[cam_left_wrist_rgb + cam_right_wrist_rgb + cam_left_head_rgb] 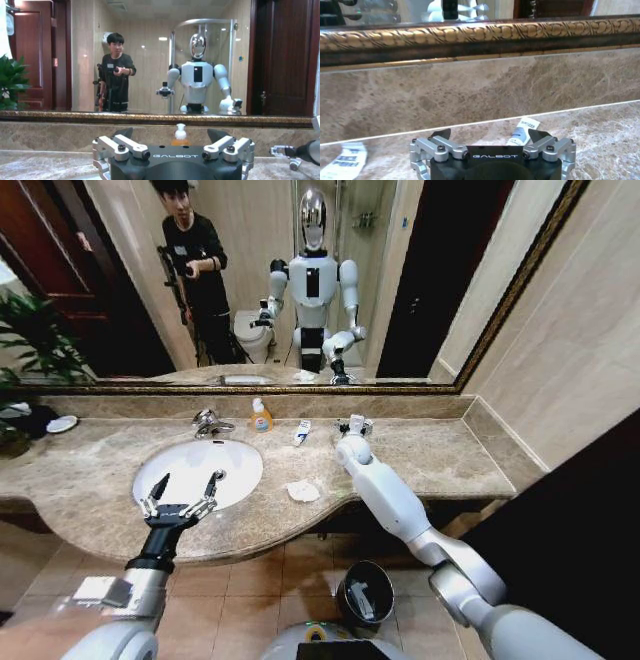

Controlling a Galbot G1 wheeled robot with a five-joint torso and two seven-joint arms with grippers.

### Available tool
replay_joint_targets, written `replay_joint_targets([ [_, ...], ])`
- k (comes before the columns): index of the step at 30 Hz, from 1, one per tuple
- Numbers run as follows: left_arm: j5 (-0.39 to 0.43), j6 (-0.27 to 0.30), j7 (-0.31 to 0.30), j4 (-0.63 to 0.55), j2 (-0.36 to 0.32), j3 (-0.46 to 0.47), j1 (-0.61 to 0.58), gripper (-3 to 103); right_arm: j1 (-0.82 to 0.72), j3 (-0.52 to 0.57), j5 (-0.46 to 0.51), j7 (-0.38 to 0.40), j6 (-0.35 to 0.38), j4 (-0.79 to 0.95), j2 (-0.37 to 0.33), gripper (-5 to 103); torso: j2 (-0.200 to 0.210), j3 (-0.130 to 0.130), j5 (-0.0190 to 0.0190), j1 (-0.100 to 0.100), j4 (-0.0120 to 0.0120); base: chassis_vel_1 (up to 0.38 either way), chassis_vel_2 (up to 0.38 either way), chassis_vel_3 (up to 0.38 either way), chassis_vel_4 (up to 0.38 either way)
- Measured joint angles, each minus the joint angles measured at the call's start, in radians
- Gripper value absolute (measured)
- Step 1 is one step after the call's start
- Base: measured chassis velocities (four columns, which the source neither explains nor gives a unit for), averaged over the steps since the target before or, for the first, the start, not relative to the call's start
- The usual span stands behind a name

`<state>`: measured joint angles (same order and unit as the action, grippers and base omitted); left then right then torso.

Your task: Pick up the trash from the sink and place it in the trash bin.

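Marble tabletop (440,455) spans the scene, with the sink (245,460) set into its left half. Trash bin (365,590) stands on the floor, near and right of centre, with something pale inside. Left hand (182,492) hovers over the sink's near rim, fingers spread wide and released. Right hand (354,426) reaches to the far edge — fingers apart, nothing between them — with a blue-marked tube (522,132) lying just beyond. Crumpled tissue (303,491) sits right of the sink; another tube (301,432) lies by the soap bottle (261,416).
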<state>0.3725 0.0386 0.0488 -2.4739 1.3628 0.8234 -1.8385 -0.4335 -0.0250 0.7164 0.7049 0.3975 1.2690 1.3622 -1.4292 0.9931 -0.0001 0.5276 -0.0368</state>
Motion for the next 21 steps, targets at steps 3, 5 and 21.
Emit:
replay_joint_targets([
  [3, 0.000, 0.000, 0.000, 0.000, 0.000, 0.000, 0.000, 100, -0.008, 0.016, -0.019, -0.043, -0.014, -0.019, -0.008, 100, 0.000, 0.000, 0.0002, 0.000, 0.0000, 0.000, 0.000, 0.000, 0.000],
  [5, 0.000, 0.000, 0.000, 0.000, 0.000, 0.000, 0.000, 100, -0.014, 0.036, -0.044, -0.089, -0.036, -0.045, -0.019, 100, 0.000, 0.000, 0.0001, 0.000, 0.0001, 0.000, 0.000, 0.000, 0.000],
  [21, 0.000, 0.000, 0.000, 0.000, 0.000, 0.000, 0.000, 100, -0.011, 0.067, -0.059, -0.187, -0.073, -0.111, -0.026, 97, 0.000, 0.000, 0.0001, 0.000, 0.0000, 0.000, 0.000, 0.000, 0.000],
])
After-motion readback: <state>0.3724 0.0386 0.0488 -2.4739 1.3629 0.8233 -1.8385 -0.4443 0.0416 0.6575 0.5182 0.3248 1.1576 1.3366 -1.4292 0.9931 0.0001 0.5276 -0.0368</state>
